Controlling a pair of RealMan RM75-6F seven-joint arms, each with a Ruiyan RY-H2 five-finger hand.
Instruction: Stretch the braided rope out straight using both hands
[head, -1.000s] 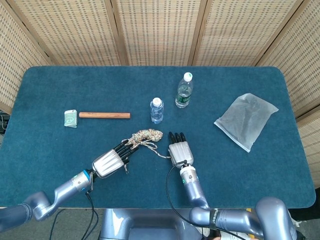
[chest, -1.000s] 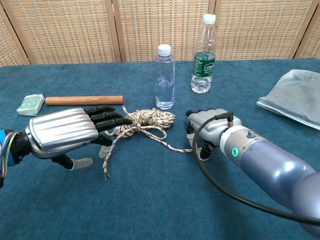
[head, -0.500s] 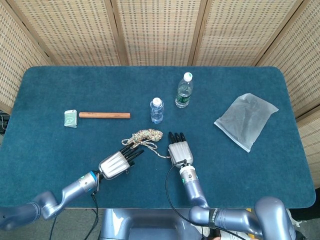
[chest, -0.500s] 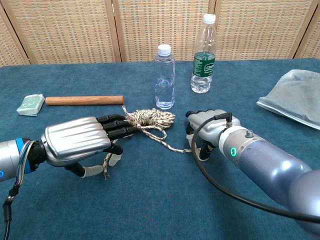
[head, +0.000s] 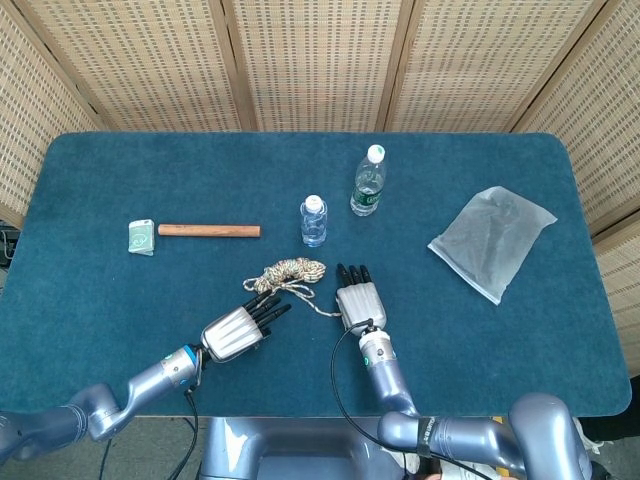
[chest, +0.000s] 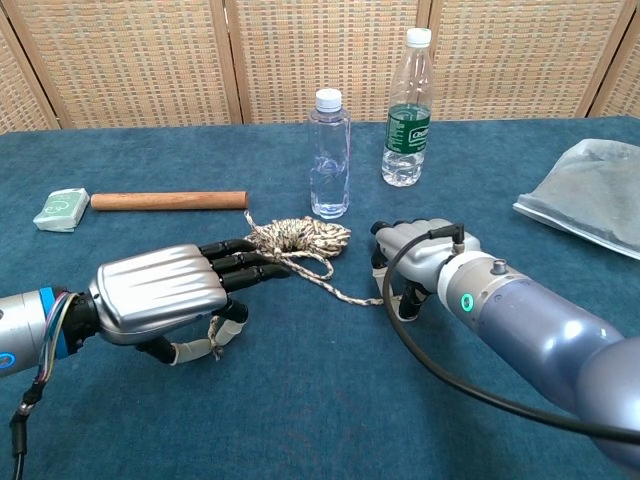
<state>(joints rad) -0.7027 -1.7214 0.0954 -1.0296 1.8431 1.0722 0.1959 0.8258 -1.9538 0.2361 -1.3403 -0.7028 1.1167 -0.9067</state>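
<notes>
The braided rope (head: 291, 270) lies in a loose bundle mid-table, just in front of the small bottle; the chest view shows the bundle (chest: 300, 237) too. One strand (chest: 345, 291) runs from it to my right hand (chest: 420, 255), which rests palm down with its thumb side on the strand's end. My left hand (chest: 165, 291) lies flat to the left, its dark fingertips (chest: 258, 268) over the bundle's near edge. The rope's other tail passes under its palm beside the thumb. In the head view the left hand (head: 237, 331) and right hand (head: 358, 298) flank the rope.
Behind the rope stand a small clear bottle (head: 313, 220) and a taller green-labelled bottle (head: 367, 183). A wooden stick (head: 208, 230) and a small green packet (head: 141, 237) lie at the left. A crumpled plastic bag (head: 492, 239) lies at the right.
My left hand has slid to the right toward the rope bundle, and its fingertips now reach over the bundle's near edge and tail. The right hand has stayed still.
</notes>
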